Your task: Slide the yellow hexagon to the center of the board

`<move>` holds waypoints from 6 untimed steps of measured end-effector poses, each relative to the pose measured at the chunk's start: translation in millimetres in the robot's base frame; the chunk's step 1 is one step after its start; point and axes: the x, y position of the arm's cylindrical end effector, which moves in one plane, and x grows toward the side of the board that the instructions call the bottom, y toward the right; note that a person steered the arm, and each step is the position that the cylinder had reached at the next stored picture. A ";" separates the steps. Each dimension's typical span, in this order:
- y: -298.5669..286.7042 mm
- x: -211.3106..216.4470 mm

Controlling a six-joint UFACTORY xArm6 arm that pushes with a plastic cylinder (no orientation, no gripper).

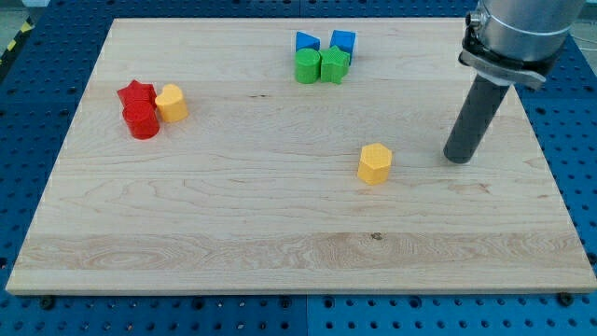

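Rod's tip stood right of the yellow hexagon, apart, apparently lined up to push it left toward the board's center; no pincer fitted.

surface: pale wooden board | surround: blue perforated table | light: even, soft shadows

Red blocks and yellow block left; green, blue top.
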 end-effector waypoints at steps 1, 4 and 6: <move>-0.3 24.7; -61.6 29.3; -91.2 27.7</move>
